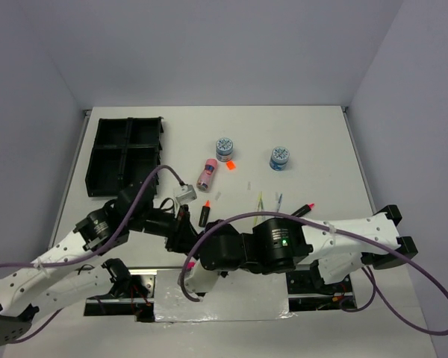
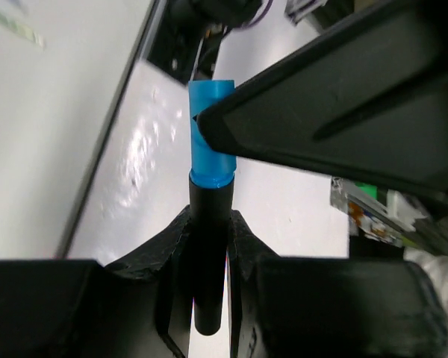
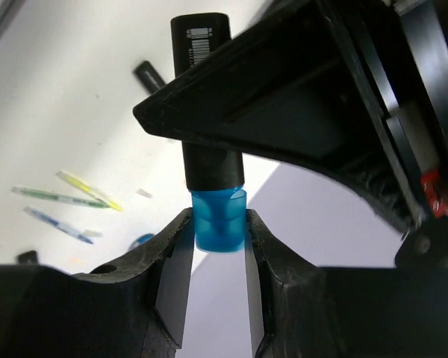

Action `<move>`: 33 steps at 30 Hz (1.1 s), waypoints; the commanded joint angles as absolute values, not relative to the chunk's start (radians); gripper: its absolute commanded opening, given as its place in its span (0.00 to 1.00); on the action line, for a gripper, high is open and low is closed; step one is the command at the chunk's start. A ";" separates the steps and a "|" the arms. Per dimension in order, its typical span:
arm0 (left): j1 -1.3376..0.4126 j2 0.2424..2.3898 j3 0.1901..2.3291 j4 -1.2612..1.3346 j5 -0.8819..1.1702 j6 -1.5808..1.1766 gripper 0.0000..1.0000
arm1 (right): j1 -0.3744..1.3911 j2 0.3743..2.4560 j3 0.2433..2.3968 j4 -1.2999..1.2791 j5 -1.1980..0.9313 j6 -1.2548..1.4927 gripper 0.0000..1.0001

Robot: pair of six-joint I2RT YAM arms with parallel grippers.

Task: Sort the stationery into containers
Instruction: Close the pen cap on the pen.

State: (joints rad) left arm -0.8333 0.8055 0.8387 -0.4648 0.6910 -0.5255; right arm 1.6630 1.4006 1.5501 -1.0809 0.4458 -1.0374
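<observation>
Marker mid-frame: left tool clamped on its black body, right tool clamped on blue cap.

Left arm: white link shells joined by black cylindrical joint housings. Right arm: identical construction, with a green indicator light lit on one black housing. A grey-purple cable loops along each arm, exposed outside the shells. Left gripper and right gripper: matte black bodies, wedge-shaped fingers tapering to the tip, with flat grey inner pads.
</observation>
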 commanded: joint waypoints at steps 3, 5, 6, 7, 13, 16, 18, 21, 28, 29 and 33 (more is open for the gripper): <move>-0.821 0.703 0.766 0.026 0.575 -0.506 0.00 | 1.732 1.416 1.644 -1.040 0.417 -1.107 0.20; -0.821 0.703 0.752 0.057 0.571 -0.485 0.00 | 1.735 1.439 1.670 -1.045 0.455 -1.130 0.23; -0.821 0.718 0.755 0.067 0.560 -0.459 0.00 | 1.733 1.443 1.681 -1.042 0.480 -1.153 0.25; -0.822 0.729 0.758 0.074 0.569 -0.447 0.00 | 1.735 1.454 1.686 -1.043 0.491 -1.164 0.25; -0.822 0.804 0.790 0.039 0.490 -0.377 0.00 | 1.746 1.496 1.689 -1.071 0.592 -1.198 0.28; -0.822 0.825 0.802 0.020 0.439 -0.367 0.00 | 1.747 1.500 1.671 -1.088 0.620 -1.203 0.32; -0.821 0.831 0.799 0.018 0.427 -0.361 0.00 | 1.747 1.497 1.658 -1.086 0.614 -1.206 0.37; -0.821 0.831 0.792 0.023 0.423 -0.356 0.00 | 1.749 1.497 1.664 -1.092 0.606 -1.198 0.44; -0.821 0.833 0.770 0.046 0.426 -0.359 0.00 | 1.747 1.509 1.746 -1.074 0.569 -1.186 1.00; -0.821 0.833 0.767 0.051 0.426 -0.362 0.00 | 1.746 1.511 1.764 -1.069 0.569 -1.189 1.00; -0.822 0.831 0.755 0.069 0.404 -0.370 0.00 | 1.736 1.500 1.813 -1.025 0.577 -1.186 1.00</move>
State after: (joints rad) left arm -0.8223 0.8364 0.7498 -0.0177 0.4259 -0.3882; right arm 1.7435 1.5192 1.7420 -1.1038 0.5861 -1.1801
